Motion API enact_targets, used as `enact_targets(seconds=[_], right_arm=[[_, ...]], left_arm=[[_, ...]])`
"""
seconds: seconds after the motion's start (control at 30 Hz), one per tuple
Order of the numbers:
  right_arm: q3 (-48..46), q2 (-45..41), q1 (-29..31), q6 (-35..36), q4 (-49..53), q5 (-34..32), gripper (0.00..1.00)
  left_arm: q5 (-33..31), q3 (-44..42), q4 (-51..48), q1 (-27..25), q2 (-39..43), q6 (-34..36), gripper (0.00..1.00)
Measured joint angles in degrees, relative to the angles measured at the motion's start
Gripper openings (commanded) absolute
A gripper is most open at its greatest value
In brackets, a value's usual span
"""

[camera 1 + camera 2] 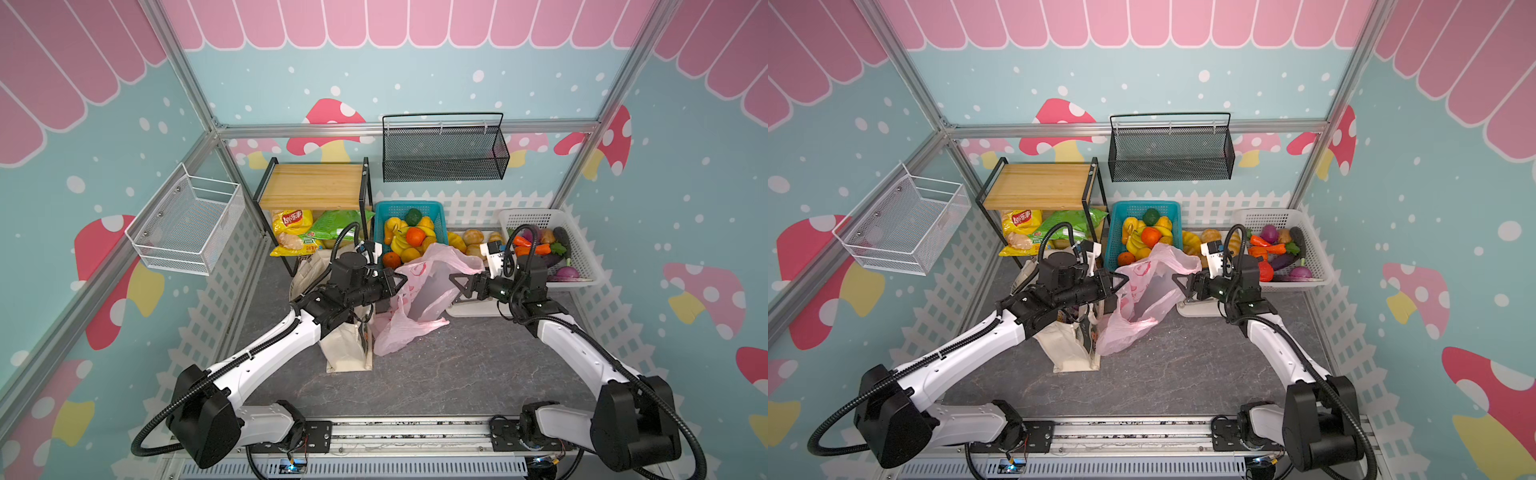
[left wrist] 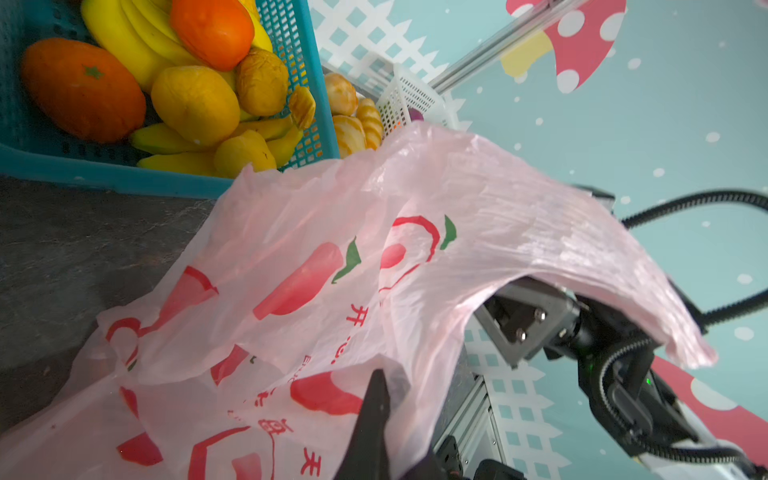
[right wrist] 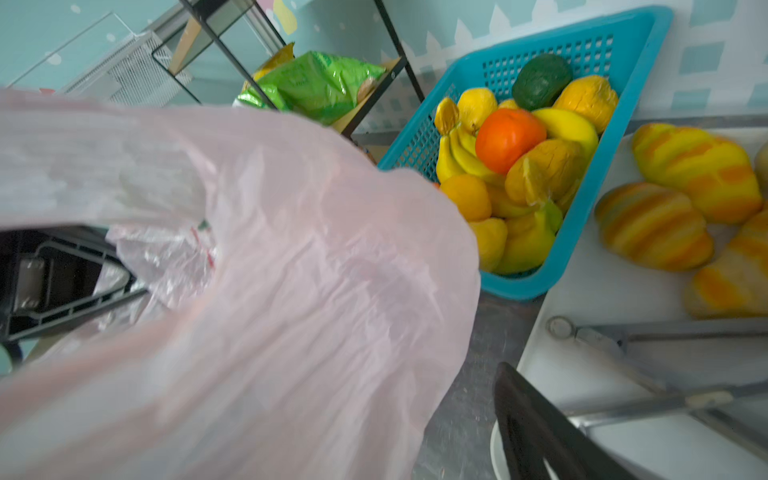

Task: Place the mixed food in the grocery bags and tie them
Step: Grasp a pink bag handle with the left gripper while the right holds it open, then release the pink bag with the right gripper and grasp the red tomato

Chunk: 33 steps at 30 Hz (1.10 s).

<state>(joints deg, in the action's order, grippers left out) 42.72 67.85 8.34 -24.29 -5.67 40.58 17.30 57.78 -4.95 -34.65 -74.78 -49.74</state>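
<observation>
Both top views: pink bag (image 1: 419, 291) mid-table beside canvas tote (image 1: 345, 345); left gripper (image 1: 403, 279) clenched on its rim, right gripper (image 1: 454, 286) spread, empty. Film likely light, limp, slippery; best pinch handle loop.

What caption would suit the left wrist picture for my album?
Left tool pinches a thin pink plastic bag with red print, beside a teal plastic basket of toy fruit.

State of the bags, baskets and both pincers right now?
Pink bag: untied, mouth open, one edge held up, bottom on the table.
Canvas tote: slumped beside the pink bag, unheld.
Left pincer: shut on pink bag edge.
Right pincer: open, bag edge draped over it.
Teal basket: full of fruit.
White basket: holds vegetables.
</observation>
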Motion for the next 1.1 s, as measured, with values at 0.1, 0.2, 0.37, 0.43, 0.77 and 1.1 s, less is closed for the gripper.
enact_targets(seconds=[0.1,0.2,0.37,0.43,0.77,1.1], right_arm=[[-1.4,-6.8,0.0,2.1,6.6,-1.4,0.91],[-1.4,-12.3,0.0,4.1,12.1,-4.0,0.91],[-1.4,-18.2,0.0,5.8,20.3,-7.6,0.91],[-1.3,-19.6,0.0,6.3,22.2,-8.0,0.91],[8.9,-18.8,-5.3,7.3,26.8,-18.9,0.88],[17.9,10.4,-21.2,4.3,20.0,-32.3,0.89]], left_arm=[[-0.3,-0.5,2.4,0.0,-0.8,-2.8,0.00],[-0.9,-0.6,3.9,0.0,-1.3,-4.3,0.00],[-1.5,-1.2,5.6,0.2,-1.3,-5.8,0.00],[-1.5,-1.7,6.2,0.5,-1.3,-6.2,0.00],[-1.0,-2.6,8.0,1.4,-0.3,-7.1,0.00],[1.1,-3.9,10.6,1.5,-0.1,-9.2,0.00]])
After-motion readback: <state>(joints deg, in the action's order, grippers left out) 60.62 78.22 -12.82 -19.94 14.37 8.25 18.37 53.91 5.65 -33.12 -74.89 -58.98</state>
